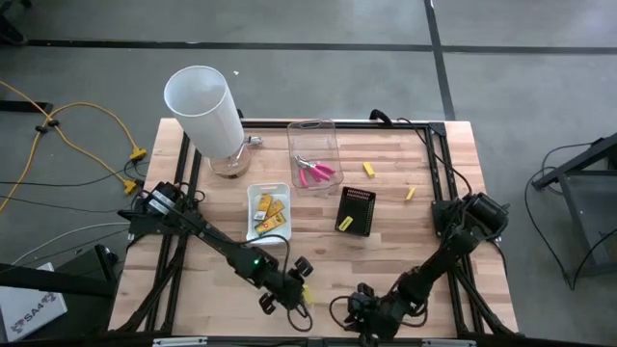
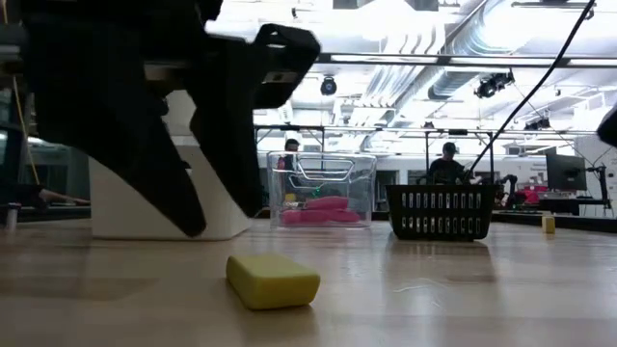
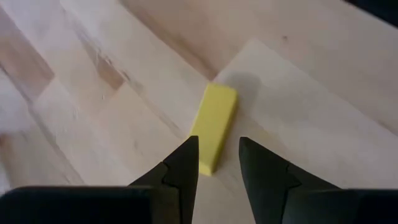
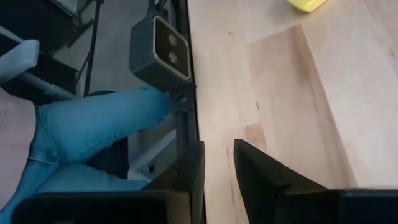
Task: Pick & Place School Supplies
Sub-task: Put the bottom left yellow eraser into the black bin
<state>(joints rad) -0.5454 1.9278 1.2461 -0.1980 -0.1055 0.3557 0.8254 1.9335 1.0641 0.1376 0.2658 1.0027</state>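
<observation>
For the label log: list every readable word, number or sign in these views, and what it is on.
"SA4": partly cut off, on the white box on the floor left of the table.
Red marks on the yellow packs in the white tray: too small to read.
Nothing else legible.

A grey concrete floor (image 1: 318,77) surrounds the wooden table (image 1: 405,241), crossed by dark seams. Yellow cables (image 1: 67,135) trail across it, well away from the grippers on the left arm's side. Beyond the table, an open workshop shows ceiling ducts (image 2: 463,58) and strip lights (people sit far back at desks (image 2: 448,164)).
</observation>
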